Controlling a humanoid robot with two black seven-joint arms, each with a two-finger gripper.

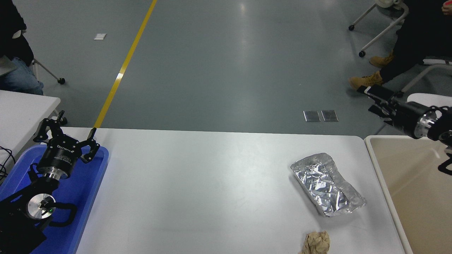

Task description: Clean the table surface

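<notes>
The table surface (pixel 197 183) is a wide white top with rounded corners. On its right part lies a crumpled silver foil tray (pixel 326 183), and a crumpled brown paper ball (pixel 317 242) sits at the front edge below it. My right gripper (pixel 366 99) hangs at the right edge, beyond the table's far right corner and above the floor. It points left with its fingers apart and holds nothing. My left gripper (pixel 67 135) is parked open over the blue tray (pixel 84 183) at the lower left.
A beige bin (pixel 420 197) stands against the table's right side, under my right arm. A smaller white table (pixel 21 109) is at the left. One person sits at the far right with tan boots (pixel 365 80) on the floor, and another sits at the far left.
</notes>
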